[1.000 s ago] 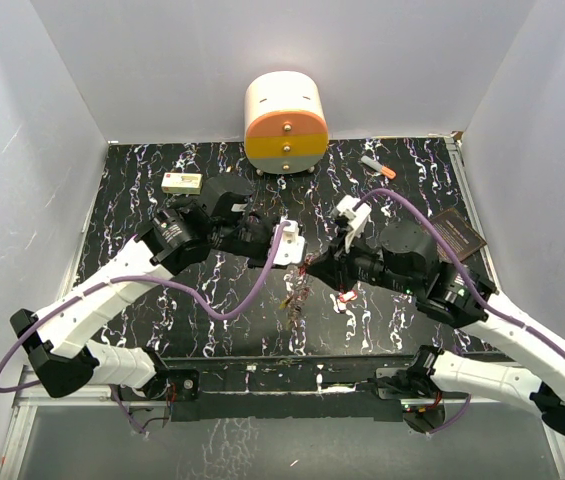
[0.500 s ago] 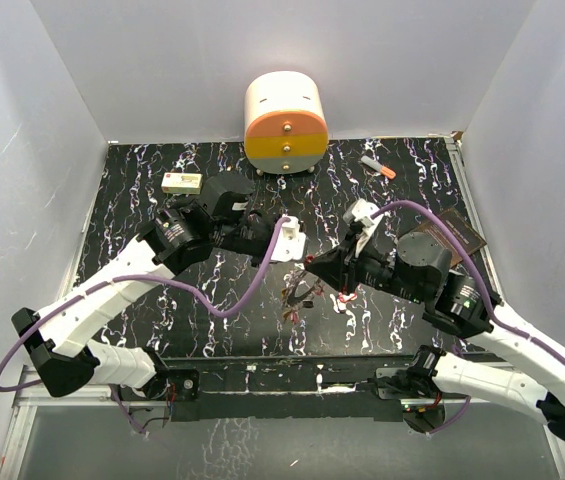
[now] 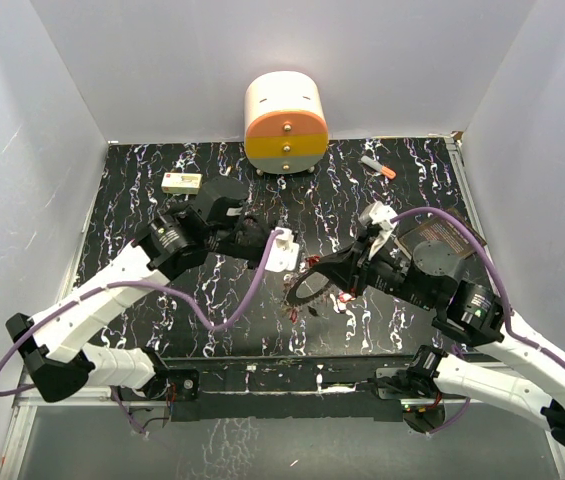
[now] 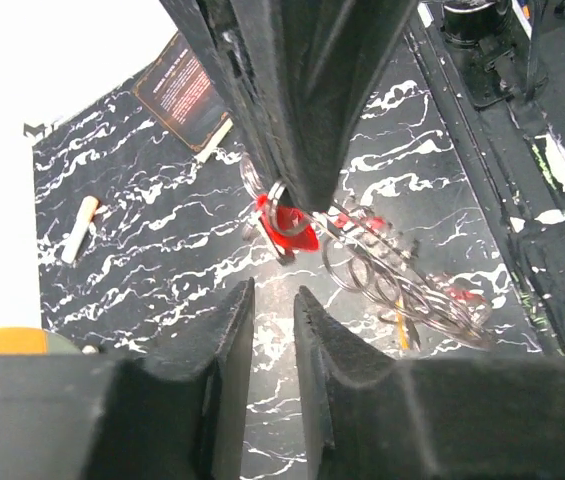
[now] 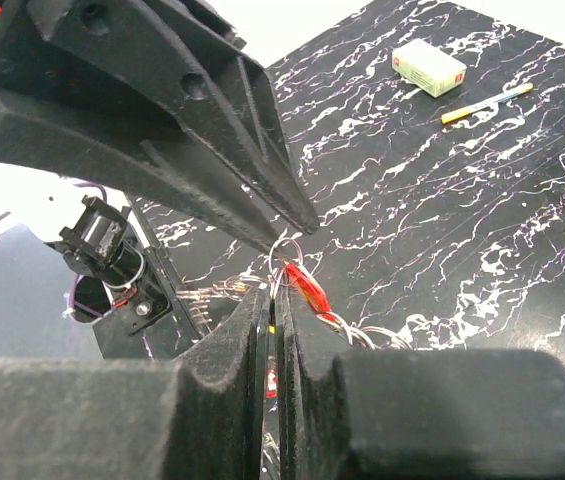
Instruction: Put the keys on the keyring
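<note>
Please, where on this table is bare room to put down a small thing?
Free: the back left corner beside the cream box; the back right strip between the marker pen and the wall. Crowded: the middle, where the left gripper and right gripper meet at the keys and keyring.

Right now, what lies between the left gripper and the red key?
Nothing: in the left wrist view only bare tabletop shows between the left gripper and the red key hanging from the right gripper.
</note>
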